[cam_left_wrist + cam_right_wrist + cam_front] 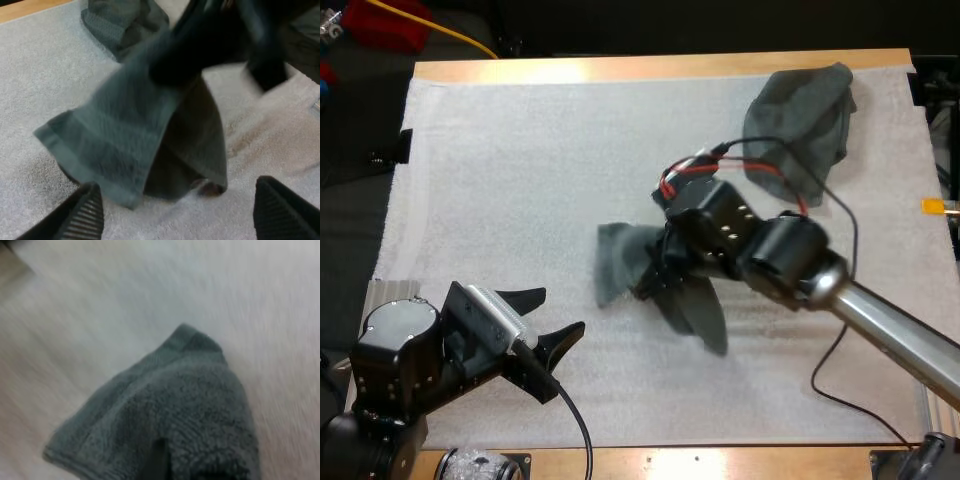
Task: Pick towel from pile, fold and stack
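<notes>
left pincer [560, 312] wide, empty | right pincer [662, 272] clamps hanging towel [618, 262] just ahead of left pincer | crumpled towel [800, 125] beyond right pincer

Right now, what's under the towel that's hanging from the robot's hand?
The white mat shows around and below the hanging towel. The patch right beneath its folds is covered, so I can't tell what's there.

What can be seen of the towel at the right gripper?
The towel is dark grey-green terry cloth with a flat woven band along its hem. It hangs in loose folds from the right gripper over the middle of the mat, one hemmed corner spread out. Its lower end is close to the mat; whether it touches, I cannot tell.
</notes>
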